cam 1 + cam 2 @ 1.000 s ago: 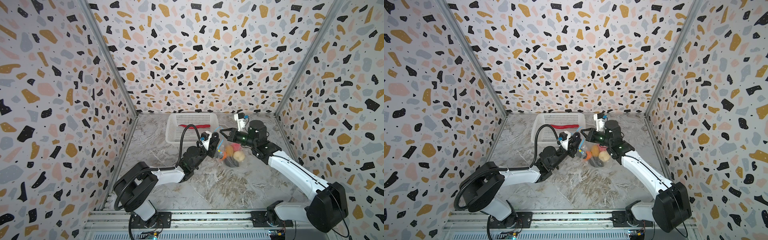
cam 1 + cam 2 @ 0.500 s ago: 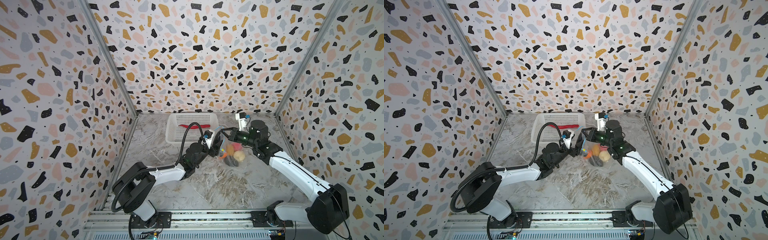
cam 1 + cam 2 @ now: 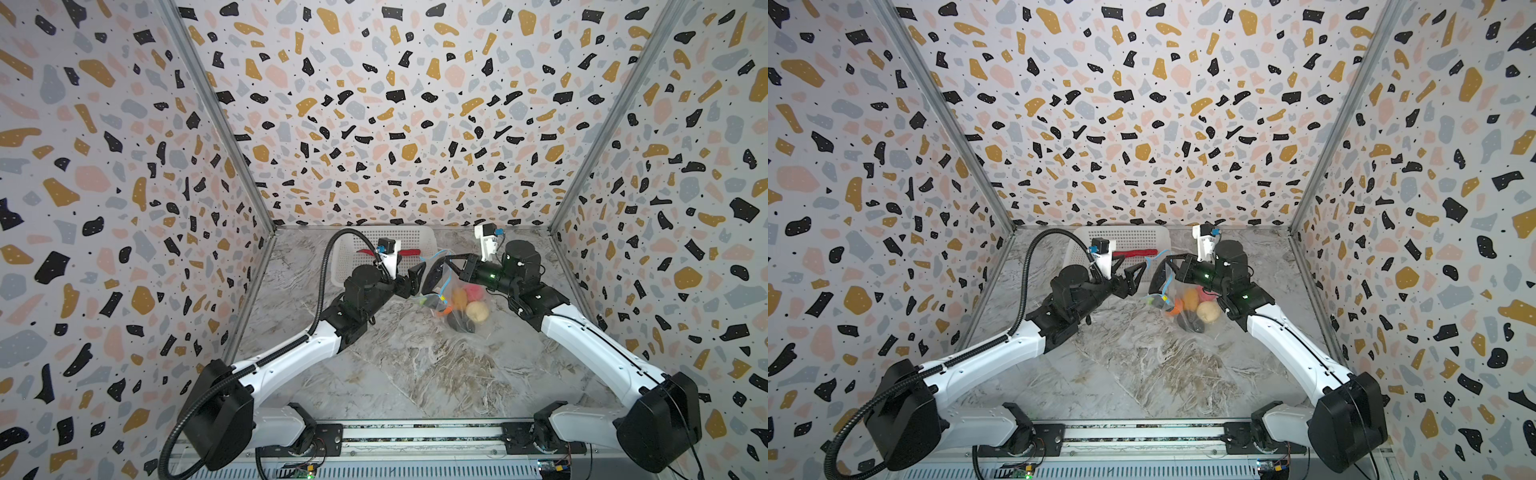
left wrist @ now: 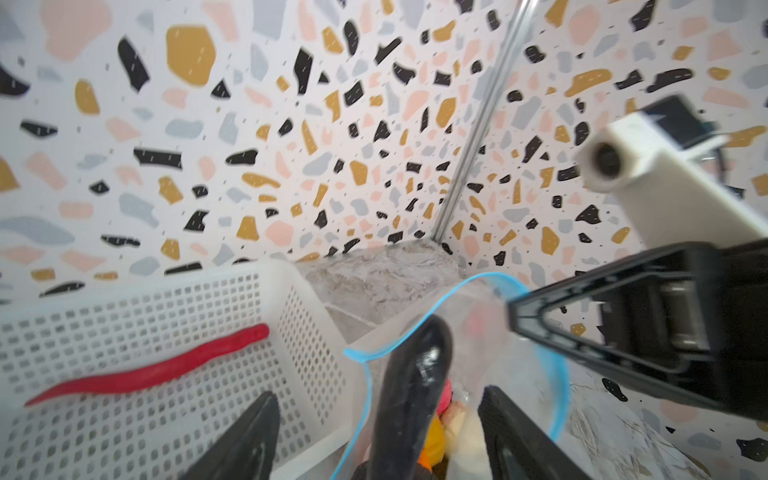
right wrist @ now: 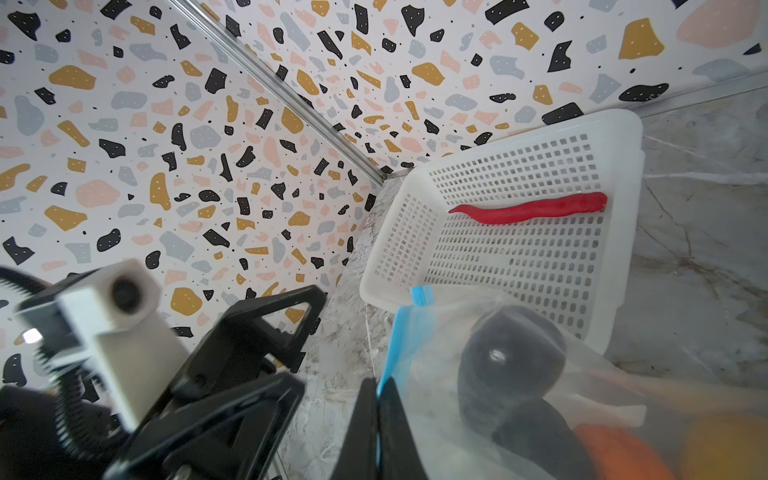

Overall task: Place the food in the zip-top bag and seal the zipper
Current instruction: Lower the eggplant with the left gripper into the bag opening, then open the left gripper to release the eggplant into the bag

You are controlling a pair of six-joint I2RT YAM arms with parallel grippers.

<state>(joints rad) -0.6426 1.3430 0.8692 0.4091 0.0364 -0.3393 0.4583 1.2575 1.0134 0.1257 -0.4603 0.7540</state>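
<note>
Left wrist view showed my left jaws newly spread, the eggplant [image 4: 409, 386] released into the bag [image 4: 490, 357] that my right jaws held pinched, leaving only the chili [image 4: 145, 370] outside.

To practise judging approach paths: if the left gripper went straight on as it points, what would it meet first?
Probably the dark eggplant, poking from the clear bag, straight ahead of the open left gripper; depth is uncertain.
</note>
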